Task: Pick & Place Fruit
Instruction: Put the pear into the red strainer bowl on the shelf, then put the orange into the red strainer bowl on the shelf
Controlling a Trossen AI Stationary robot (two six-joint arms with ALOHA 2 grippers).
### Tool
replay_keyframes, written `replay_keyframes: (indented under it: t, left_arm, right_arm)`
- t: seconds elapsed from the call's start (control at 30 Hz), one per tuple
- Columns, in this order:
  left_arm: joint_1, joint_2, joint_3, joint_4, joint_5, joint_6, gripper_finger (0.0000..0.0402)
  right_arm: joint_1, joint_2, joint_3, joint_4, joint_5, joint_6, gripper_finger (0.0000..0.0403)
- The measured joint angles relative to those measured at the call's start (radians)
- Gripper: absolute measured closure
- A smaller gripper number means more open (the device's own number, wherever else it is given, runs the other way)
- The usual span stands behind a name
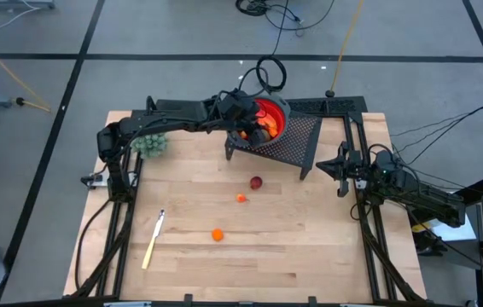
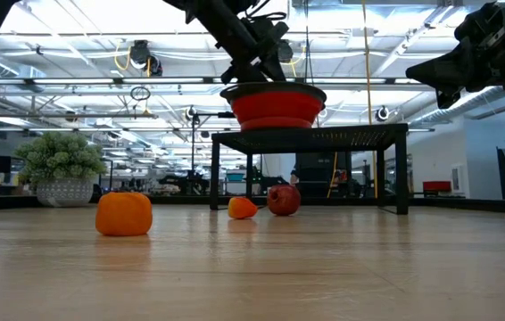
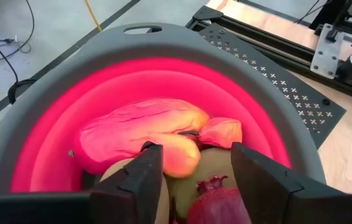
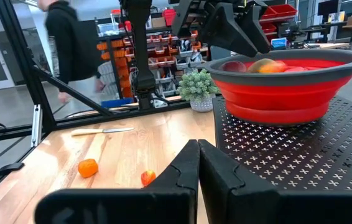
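A red bowl with a grey rim (image 3: 132, 37) stands on a black perforated stand (image 1: 297, 141). In it lie the elongated red-orange-yellow fruit (image 3: 138, 140), a small orange bit (image 3: 222, 132), a brownish-green oval (image 3: 191, 177) and a dark red ball (image 3: 216, 202). My left gripper (image 3: 194, 165) hangs open over the bowl, fingers either side of that ball. On the table rest a second dark red ball (image 1: 256, 182), a tiny orange bit (image 1: 241, 198) and a larger orange piece (image 1: 217, 234). My right gripper (image 1: 338, 167) waits shut at the table's right, beside the stand. My left gripper comes at the bowl from above with its fingers spread. The dark red ball (image 3: 226, 199) lies in the bowl between them, close to one finger (image 3: 257, 180) and with a gap to the other. Whether that finger touches the ball, I cannot tell.
A bushy green clump (image 1: 150, 143) sits in a pot near the table's far left. A yellow-handled knife (image 1: 153, 240) lies at the near left. Bare wood spreads across the table's near and middle parts. A person walks in the room beyond (image 4: 64, 43).
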Motion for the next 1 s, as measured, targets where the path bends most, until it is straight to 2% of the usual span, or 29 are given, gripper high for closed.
replay_keyframes:
  t: [0.2, 0.4, 0.63, 0.83, 1.0]
  left_arm:
    - [0.000, -0.012, -0.001, -0.006, 0.000, 0.004, 0.0189]
    - [-0.025, -0.099, 0.000, -0.030, 0.009, -0.049, 0.0188]
    - [-0.115, -0.163, 0.000, -0.149, 0.016, -0.181, 0.0188]
    - [-0.213, -0.163, -0.001, -0.258, 0.016, -0.312, 0.0188]
    - [-0.294, -0.164, -0.001, -0.278, 0.016, -0.425, 0.0188]
  right_arm:
    - [0.000, 0.000, 0.000, 0.000, 0.000, 0.000, 0.0403]
    - [0.000, 0.000, 0.000, 0.000, 0.000, 0.000, 0.0403]
    - [0.000, 0.000, 0.000, 0.000, 0.000, 0.000, 0.0403]
    - [0.000, 0.000, 0.000, 0.000, 0.000, 0.000, 0.0403]
    - [0.000, 0.000, 0.000, 0.000, 0.000, 0.000, 0.0403]
